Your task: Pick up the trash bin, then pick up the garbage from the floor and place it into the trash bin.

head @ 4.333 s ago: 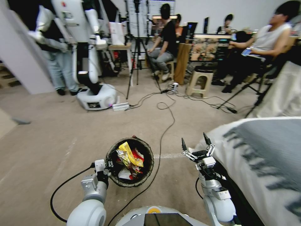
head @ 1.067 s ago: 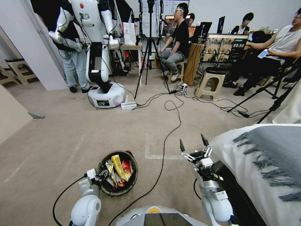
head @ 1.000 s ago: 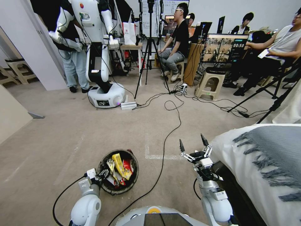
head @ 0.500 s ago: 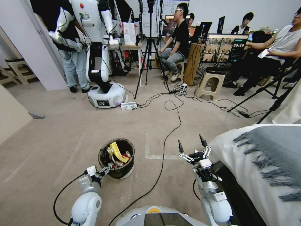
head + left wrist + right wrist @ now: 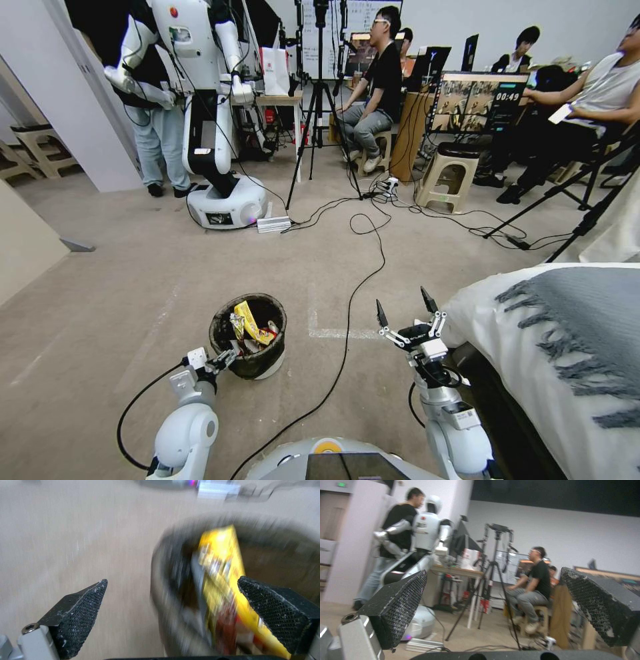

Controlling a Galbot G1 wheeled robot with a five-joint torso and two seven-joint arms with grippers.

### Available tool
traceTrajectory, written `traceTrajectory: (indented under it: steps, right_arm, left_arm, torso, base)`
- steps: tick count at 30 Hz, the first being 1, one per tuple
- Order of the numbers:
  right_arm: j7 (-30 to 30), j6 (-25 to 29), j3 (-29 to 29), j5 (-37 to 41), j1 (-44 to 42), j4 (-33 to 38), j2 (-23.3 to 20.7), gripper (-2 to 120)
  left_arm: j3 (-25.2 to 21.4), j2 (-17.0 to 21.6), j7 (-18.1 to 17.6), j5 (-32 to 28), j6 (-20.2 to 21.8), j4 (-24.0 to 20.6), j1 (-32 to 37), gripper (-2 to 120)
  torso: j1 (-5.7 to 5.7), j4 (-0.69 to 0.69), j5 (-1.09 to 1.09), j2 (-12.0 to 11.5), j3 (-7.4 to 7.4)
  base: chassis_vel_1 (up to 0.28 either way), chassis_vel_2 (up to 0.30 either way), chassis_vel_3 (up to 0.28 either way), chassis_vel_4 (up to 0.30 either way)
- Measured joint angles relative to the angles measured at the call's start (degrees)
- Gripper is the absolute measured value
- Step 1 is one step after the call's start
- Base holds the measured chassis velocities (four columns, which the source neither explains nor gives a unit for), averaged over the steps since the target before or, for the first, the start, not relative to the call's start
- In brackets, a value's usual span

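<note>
Since the frame one second earlier, the bin (image 5: 249, 337) has gone from hanging tilted in the left gripper (image 5: 221, 361) to standing upright on the carpet (image 5: 133, 293), and the gripper has let go and pulled back toward the robot. Over the last half second the bin has not shifted; the left arm has drawn slightly nearer.

The left arm reaches forward low at the near left, forearm angled toward the bin. Its fingers are spread and empty, the tips just short of the bin's near rim. In the left wrist view the two pads (image 5: 78, 615) stand wide apart, with the bin's left rim between them, the right pad overlapping its opening.

The bin holds the garbage (image 5: 248, 327): a yellow wrapper (image 5: 250, 322) stands up above red and white pieces; finer detail cannot be told.

The right arm is raised at the near right beside the bed (image 5: 567, 347), forearm upright. The right gripper (image 5: 403, 312) points up and away, fingers spread, holding nothing. A black cable (image 5: 347, 313) runs across the carpet between bin and right arm.
</note>
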Motion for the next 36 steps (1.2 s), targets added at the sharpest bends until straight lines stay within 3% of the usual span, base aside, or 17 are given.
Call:
traceTrajectory:
  steps: [4, 6, 7, 9, 12, 36]
  right_arm:
    - [3.6, -1.1, -0.8, -0.8, -0.1, 0.2, 0.7, 100]
    - [6.5, -2.3, -1.4, -2.5, -0.5, 0.4, 1.6, 100]
    - [6.5, -2.3, -1.4, -2.5, -0.5, 0.4, 1.6, 100]
    - [9.6, -5.3, -2.0, -4.3, -1.6, 0.8, 2.5, 100]
    - [11.4, -7.0, -2.1, -5.0, -2.1, 0.8, 3.1, 100]
    - [11.4, -7.7, -1.9, -5.7, -2.0, 0.3, 3.3, 100]
  left_arm:
    - [0.6, -0.2, 3.7, 7.8, -5.8, -2.9, 1.5, 100]
    - [1.1, -0.5, 5.9, 13.4, -11.6, -3.8, 2.4, 100]
    - [1.1, -0.5, 5.9, 13.4, -11.6, -3.8, 2.4, 100]
    - [1.9, -0.5, 6.9, 15.9, -16.4, -3.8, 3.1, 100]
    - [2.7, -0.5, 6.9, 16.5, -18.6, -3.5, 3.4, 100]
    - [2.2, -0.4, 6.7, 17.0, -20.0, -2.7, 3.3, 100]
  torso:
    - [0.00, 0.00, 0.01, 0.0, 0.00]
    - [0.00, 0.00, 0.00, 0.0, 0.00]
    - [0.00, 0.00, 0.00, 0.0, 0.00]
    - [0.00, -0.01, 0.01, 0.0, 0.00]
    - [0.00, -0.02, 0.00, 0.0, 0.00]
    - [0.00, -0.01, 0.00, 0.0, 0.00]
  base:
    - [0.000, 0.000, 0.000, 0.000]
    - [0.000, 0.000, 0.000, 0.000]
    - [0.000, 0.000, 0.000, 0.000]
    - [0.000, 0.000, 0.000, 0.000]
    - [0.000, 0.000, 0.000, 0.000]
    - [0.000, 0.000, 0.000, 0.000]
